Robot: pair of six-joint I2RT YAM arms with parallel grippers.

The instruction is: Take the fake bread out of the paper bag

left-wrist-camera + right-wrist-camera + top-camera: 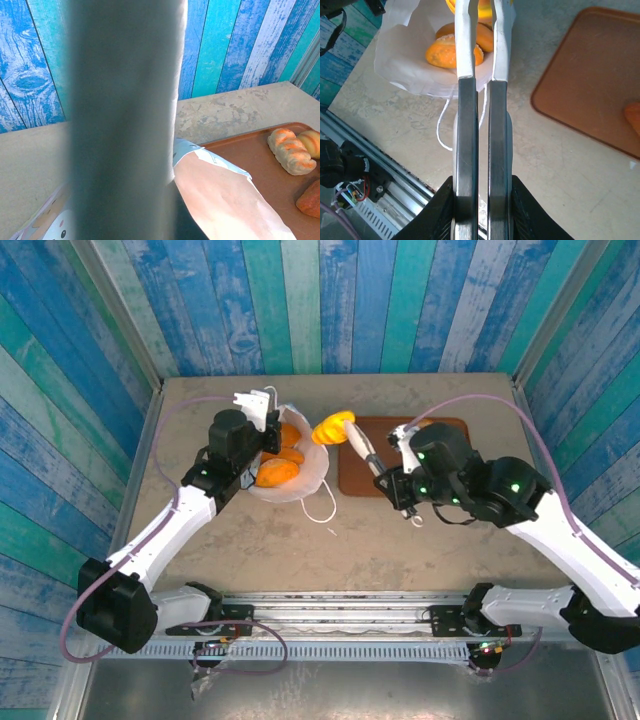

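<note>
right gripper (382, 480) was clamped tight on a yellow roll (333, 427), and that piece of fake bread hung clear of the paper bag (310, 480), just past its right rim and right at the left edge of the brown tray (356, 480). that was the relation to watch: the tray lay directly to the right of the claw, a short sideways swing away. the roll sat crosswise in the fingertips, its long axis running roughly left to right, across the line of the fingers.

left gripper (262, 405) was closed as well, and it looked pinched on the bag's far-left rim, propping the mouth open. more orange loaves (275, 475) lay inside the bag, so by my read the job was only partly done.

the right arm was plainly the nearer one to the tray, while the left was busy at the bag. the right wrist view showed the tray's near-left stretch bare and flat. from the left wrist, a ridged bun (291, 150) lay further along the tray, so there seemed room to set this one down short of it. the table (380, 550) around was plain beige, with the bag's cord handle (325, 510) trailing loose toward the arms, a small snag risk.
</note>
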